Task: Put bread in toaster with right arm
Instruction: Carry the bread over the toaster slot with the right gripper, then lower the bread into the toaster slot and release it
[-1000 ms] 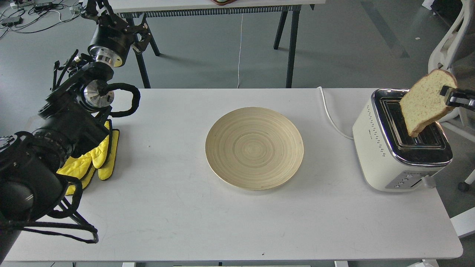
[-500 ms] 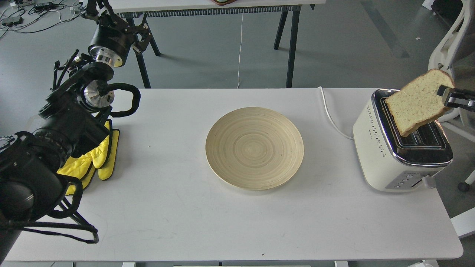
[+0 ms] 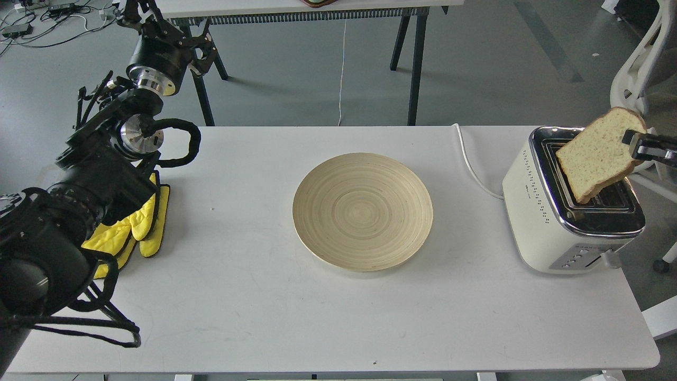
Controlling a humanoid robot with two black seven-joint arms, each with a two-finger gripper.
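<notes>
The bread (image 3: pixel 597 154) is a pale speckled slice with a brown crust, held tilted over the toaster's chrome top, its lower corner low over or touching the nearer slot. My right gripper (image 3: pixel 634 143) comes in from the right edge and is shut on the slice's upper right edge. The cream-white toaster (image 3: pixel 550 222) stands at the table's right end with its white cord (image 3: pixel 468 161) trailing to the back. My left gripper (image 3: pixel 195 45) is raised at the far left, beyond the table's back edge; its fingers spread apart, holding nothing.
A round beige plate (image 3: pixel 363 210) lies at the middle of the white table (image 3: pixel 264 307). Yellow gloves (image 3: pixel 135 227) lie at the left under my left arm. A second table's black legs (image 3: pixel 415 58) stand behind. A white chair (image 3: pixel 642 58) is at the right.
The slice swung flatter and leftward over the toaster, then tilted back down, its lower corner dropping toward the nearer slot. The right gripper stayed nearly in place. The left arm has not moved.
</notes>
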